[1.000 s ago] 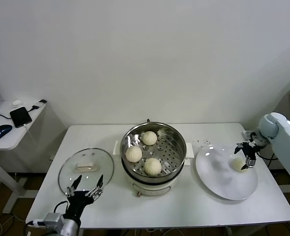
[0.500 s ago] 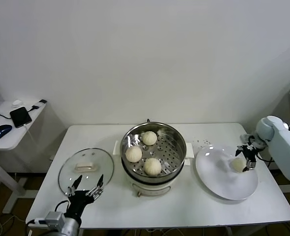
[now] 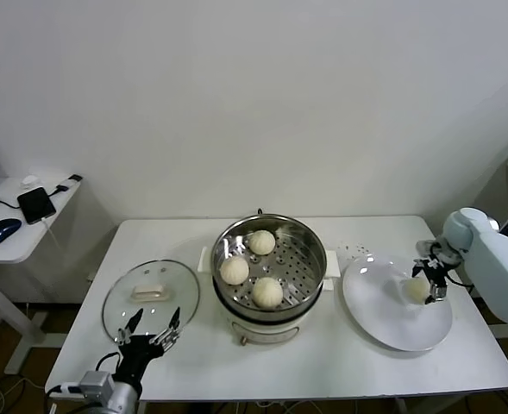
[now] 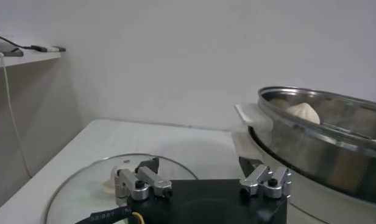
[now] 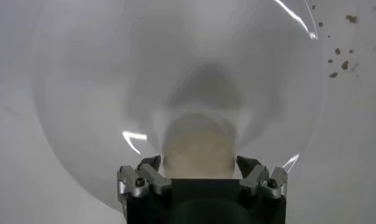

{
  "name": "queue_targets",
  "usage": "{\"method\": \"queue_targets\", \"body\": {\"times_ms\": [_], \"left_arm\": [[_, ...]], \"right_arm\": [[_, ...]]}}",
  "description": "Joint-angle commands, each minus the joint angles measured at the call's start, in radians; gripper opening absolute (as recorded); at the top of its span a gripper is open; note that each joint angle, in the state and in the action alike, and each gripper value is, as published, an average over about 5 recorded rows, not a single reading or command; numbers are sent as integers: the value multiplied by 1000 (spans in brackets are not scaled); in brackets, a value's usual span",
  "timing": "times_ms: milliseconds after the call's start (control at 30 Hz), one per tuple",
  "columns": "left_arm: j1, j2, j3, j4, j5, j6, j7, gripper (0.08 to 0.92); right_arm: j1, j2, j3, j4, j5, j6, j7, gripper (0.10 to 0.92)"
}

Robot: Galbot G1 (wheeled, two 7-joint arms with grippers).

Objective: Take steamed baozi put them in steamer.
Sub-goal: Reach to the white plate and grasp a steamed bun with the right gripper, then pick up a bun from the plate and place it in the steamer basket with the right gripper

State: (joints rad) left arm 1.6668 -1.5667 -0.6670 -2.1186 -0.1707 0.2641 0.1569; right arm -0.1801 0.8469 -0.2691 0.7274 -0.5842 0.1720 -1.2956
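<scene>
Three steamed baozi (image 3: 261,241) (image 3: 234,270) (image 3: 267,291) lie on the perforated tray of the steel steamer (image 3: 269,217) at mid-table. A fourth baozi (image 3: 417,291) rests on the white plate (image 3: 383,315) to the right. My right gripper (image 3: 430,283) is down over it, open, and in the right wrist view the baozi (image 5: 198,146) sits between its fingers (image 5: 152,164) with narrow gaps on both sides. My left gripper (image 3: 152,326) is parked open at the table's front left, near the glass lid (image 3: 124,310).
The glass lid (image 4: 84,189) lies flat left of the steamer (image 4: 322,140). A side table (image 3: 29,237) at far left holds a phone (image 3: 36,204) and a mouse (image 3: 1,230). Crumbs (image 5: 340,58) dot the table beyond the plate.
My right gripper has dropped a little lower over the baozi on the plate, and the forearm swung in. The left arm has not moved.
</scene>
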Motion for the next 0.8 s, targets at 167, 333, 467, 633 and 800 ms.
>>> {"method": "queue_targets", "body": {"times_ms": [167, 333, 467, 633, 800], "left_arm": [[0, 1, -1, 3, 1, 0, 0, 823], [-2, 0, 2, 8, 6, -2, -1, 823], [-5, 0, 3, 10, 14, -2, -1, 823], [-13, 2, 6, 10, 21, -1, -1, 823], [-23, 1, 11, 11, 51, -3, -4, 823]], "right_arm": [[-1, 5, 7, -8, -17, 0, 9, 817], [0, 0, 8, -4, -8, -2, 8, 723], [8, -15, 3, 18, 19, -18, 1, 603], [59, -76, -65, 114, 141, -83, -30, 525], [214, -200, -287, 343, 370, -254, -67, 518]]}}
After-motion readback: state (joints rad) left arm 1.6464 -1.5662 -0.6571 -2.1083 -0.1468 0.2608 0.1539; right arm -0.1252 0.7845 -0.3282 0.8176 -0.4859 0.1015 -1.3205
